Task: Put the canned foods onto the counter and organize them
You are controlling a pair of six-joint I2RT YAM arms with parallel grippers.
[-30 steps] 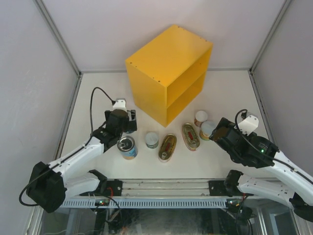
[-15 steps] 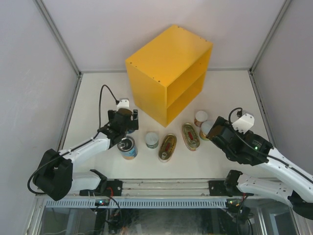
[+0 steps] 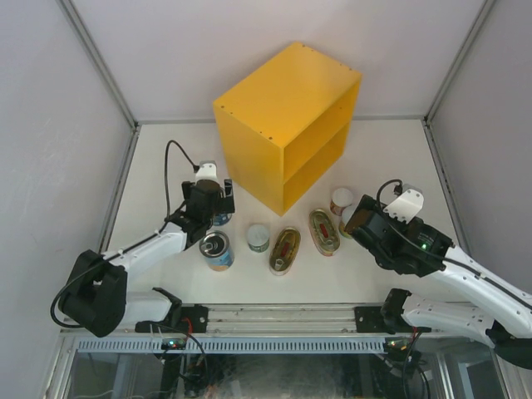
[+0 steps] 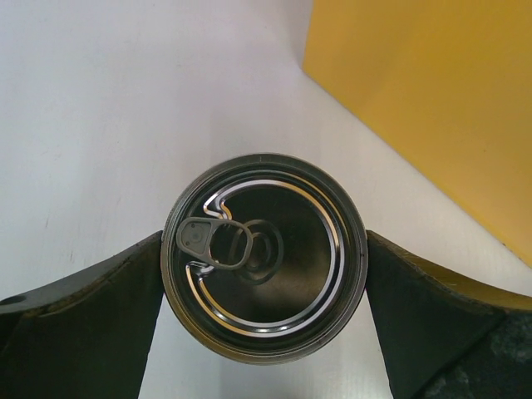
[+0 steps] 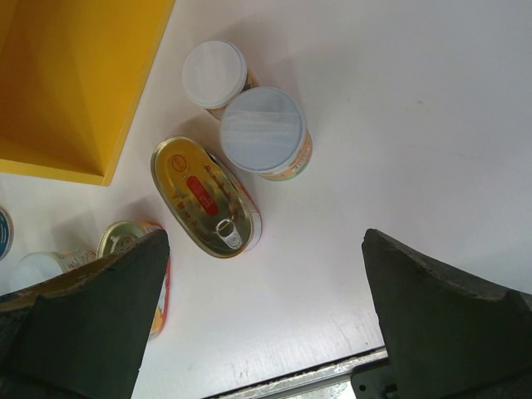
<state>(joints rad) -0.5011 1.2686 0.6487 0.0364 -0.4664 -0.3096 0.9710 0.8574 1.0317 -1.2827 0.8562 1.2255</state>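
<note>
The yellow counter (image 3: 287, 125) stands at the table's middle back. My left gripper (image 3: 213, 204) is open, one finger on each side of an upright tall blue can (image 4: 263, 258) with a pull-tab lid, next to the counter's left side (image 4: 432, 100). A second tall blue can (image 3: 216, 249) stands nearer. A small can (image 3: 258, 238) and two oval tins (image 3: 284, 250) (image 3: 323, 231) lie in front of the counter. My right gripper (image 3: 359, 218) is open and empty above two pale-lidded small cans (image 5: 214, 73) (image 5: 264, 133) and an oval tin (image 5: 205, 198).
The counter's open side with its inner shelf (image 3: 320, 154) faces front right. White walls enclose the table on three sides. A metal rail (image 3: 274, 316) runs along the near edge. In the right wrist view the counter's corner (image 5: 66, 75) fills the upper left.
My left gripper has moved a little down and toward the counter, over the far blue can. My right gripper has moved left and forward toward the two small cans.
</note>
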